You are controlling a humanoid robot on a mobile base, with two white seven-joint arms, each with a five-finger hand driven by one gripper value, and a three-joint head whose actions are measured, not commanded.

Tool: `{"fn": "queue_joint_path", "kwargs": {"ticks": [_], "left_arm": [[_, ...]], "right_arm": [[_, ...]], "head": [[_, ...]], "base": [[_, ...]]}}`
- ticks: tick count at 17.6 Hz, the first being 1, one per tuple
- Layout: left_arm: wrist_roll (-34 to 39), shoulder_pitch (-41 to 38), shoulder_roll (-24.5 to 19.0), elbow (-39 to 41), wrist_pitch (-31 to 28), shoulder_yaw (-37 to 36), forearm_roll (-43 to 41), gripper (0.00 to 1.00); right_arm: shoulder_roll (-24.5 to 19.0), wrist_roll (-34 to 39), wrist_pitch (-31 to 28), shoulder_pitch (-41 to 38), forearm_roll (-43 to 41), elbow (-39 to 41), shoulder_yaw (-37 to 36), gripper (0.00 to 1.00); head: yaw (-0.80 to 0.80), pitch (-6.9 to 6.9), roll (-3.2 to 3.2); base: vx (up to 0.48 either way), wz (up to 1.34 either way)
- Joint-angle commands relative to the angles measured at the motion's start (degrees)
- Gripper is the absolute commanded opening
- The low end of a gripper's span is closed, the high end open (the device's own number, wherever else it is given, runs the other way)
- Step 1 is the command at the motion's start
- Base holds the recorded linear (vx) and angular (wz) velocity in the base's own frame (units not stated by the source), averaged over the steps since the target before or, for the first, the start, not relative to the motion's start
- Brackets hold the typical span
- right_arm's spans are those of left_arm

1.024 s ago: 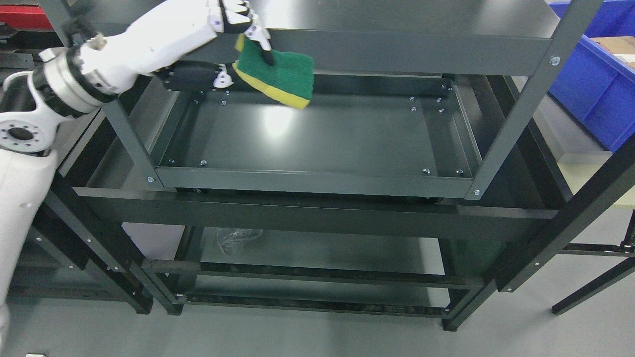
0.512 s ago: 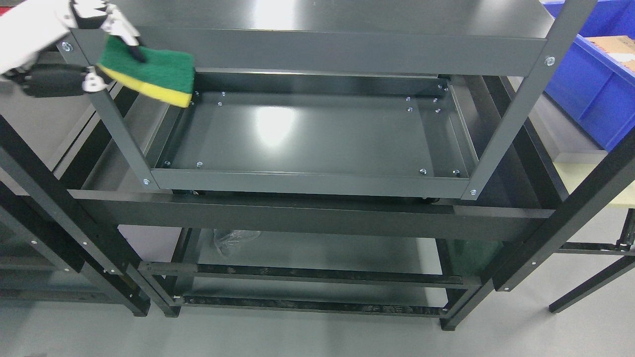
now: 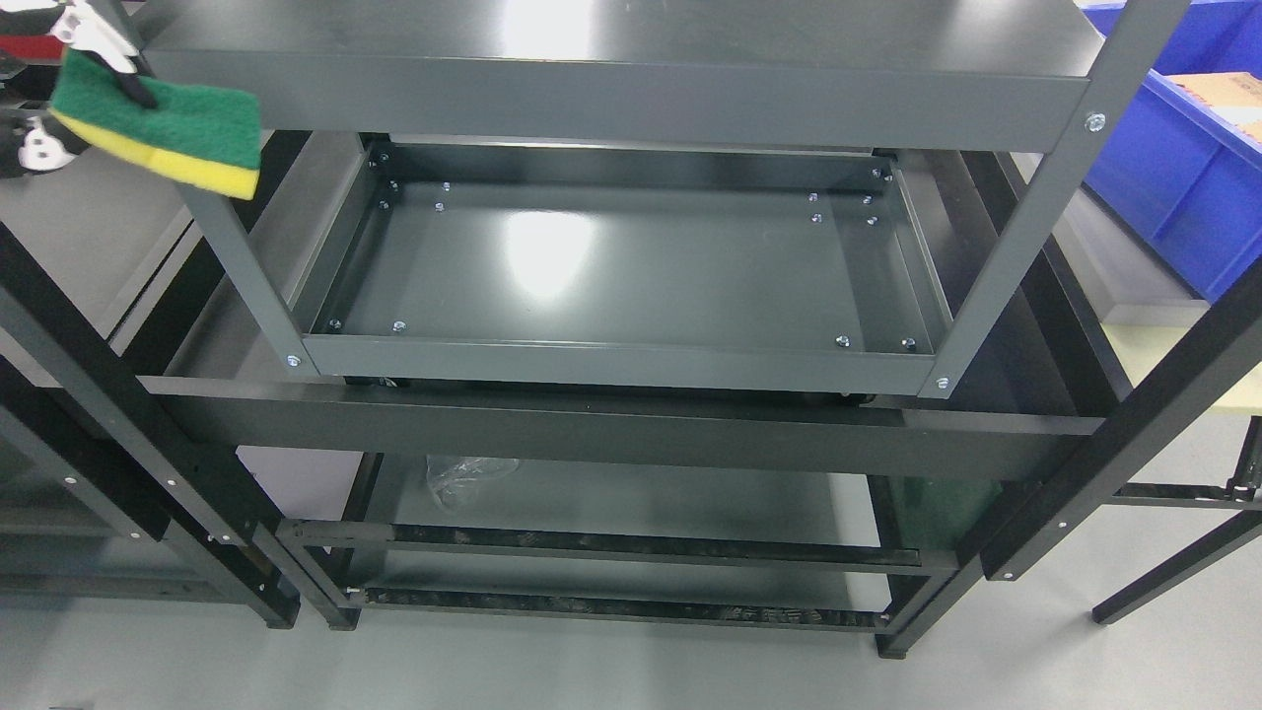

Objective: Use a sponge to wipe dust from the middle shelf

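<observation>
Sponge [image 3: 158, 133] pinched in left hand fingers [image 3: 94, 44] at upper left, outside middle shelf [image 3: 611, 271]

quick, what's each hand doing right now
Left hand: closed on the sponge, at the top left corner, off the middle shelf.
Right hand: not in view.

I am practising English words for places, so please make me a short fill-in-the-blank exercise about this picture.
1. The sponge is green on top and ____ underneath.
2. The robot hand holds the sponge at the picture's upper ____ corner.
3. The storage bin at the right edge is ____.
4. The crumpled clear plastic lies ____ the middle shelf.

Missing words: yellow; left; blue; below
</observation>
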State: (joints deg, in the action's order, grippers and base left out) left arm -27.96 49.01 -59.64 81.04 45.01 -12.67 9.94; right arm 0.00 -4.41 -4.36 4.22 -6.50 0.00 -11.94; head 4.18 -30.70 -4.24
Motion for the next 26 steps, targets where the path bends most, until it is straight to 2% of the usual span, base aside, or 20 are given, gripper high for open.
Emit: {"fn": "queue_joint_path", "kwargs": {"ticks": [1, 5, 8, 11, 13, 16, 20, 22, 24, 26], "left_arm": [[-0.43, 8.98, 19.08, -0.79, -0.01, -8.59, -9.13, 0.03], [-0.78, 14.52, 36.84, -1.05, -0.01, -12.81, -16.95, 0.03], [-0.87, 16.46, 47.66, -2.54, -0.01, -15.71, -21.44, 0.03], [-0.87, 20.58, 58.55, -8.32, -0.01, -16.34, -25.74, 0.03], [-0.78, 23.57, 58.64, -13.07, -0.01, -16.34, -28.29, 0.03], [2.64, 27.45, 58.64, -17.4, -0.01, -22.29, -29.88, 0.03], [3.88, 27.54, 58.64, -16.53, -0.01, -24.78, -29.1, 0.04], [3.88, 27.37, 58.64, -15.82, -0.01, -25.65, -24.99, 0.04], [3.44, 27.1, 58.64, -14.6, -0.01, -29.85, -20.15, 0.04], [3.35, 24.75, 58.64, -13.45, -0.01, -34.33, -19.78, 0.04]], "right_arm": [[1.0, 0.19, -0.04, 0.0, 0.0, 1.0, -0.01, 1.0], [1.0, 0.19, -0.04, 0.0, 0.0, 1.0, -0.01, 1.0], [1.0, 0.19, -0.04, 0.0, 0.0, 1.0, -0.01, 1.0], [1.0, 0.19, -0.04, 0.0, 0.0, 1.0, -0.01, 1.0], [1.0, 0.19, -0.04, 0.0, 0.0, 1.0, -0.01, 1.0], [1.0, 0.19, -0.04, 0.0, 0.0, 1.0, -0.01, 1.0], [1.0, 0.19, -0.04, 0.0, 0.0, 1.0, 0.08, 1.0], [1.0, 0.19, -0.04, 0.0, 0.0, 1.0, -0.01, 1.0], [1.0, 0.19, -0.04, 0.0, 0.0, 1.0, -0.01, 1.0], [1.0, 0.19, -0.04, 0.0, 0.0, 1.0, -0.01, 1.0]], "head": [[0.0, 0.0, 0.0], [0.0, 0.0, 0.0], [0.0, 0.0, 0.0], [0.0, 0.0, 0.0], [0.0, 0.0, 0.0], [0.0, 0.0, 0.0], [0.0, 0.0, 0.0], [0.0, 0.0, 0.0], [0.0, 0.0, 0.0], [0.0, 0.0, 0.0]], "base": [[0.0, 0.0], [0.0, 0.0], [0.0, 0.0], [0.0, 0.0], [0.0, 0.0], [0.001, 0.0], [0.0, 0.0], [0.0, 0.0], [0.0, 0.0], [0.0, 0.0]]}}
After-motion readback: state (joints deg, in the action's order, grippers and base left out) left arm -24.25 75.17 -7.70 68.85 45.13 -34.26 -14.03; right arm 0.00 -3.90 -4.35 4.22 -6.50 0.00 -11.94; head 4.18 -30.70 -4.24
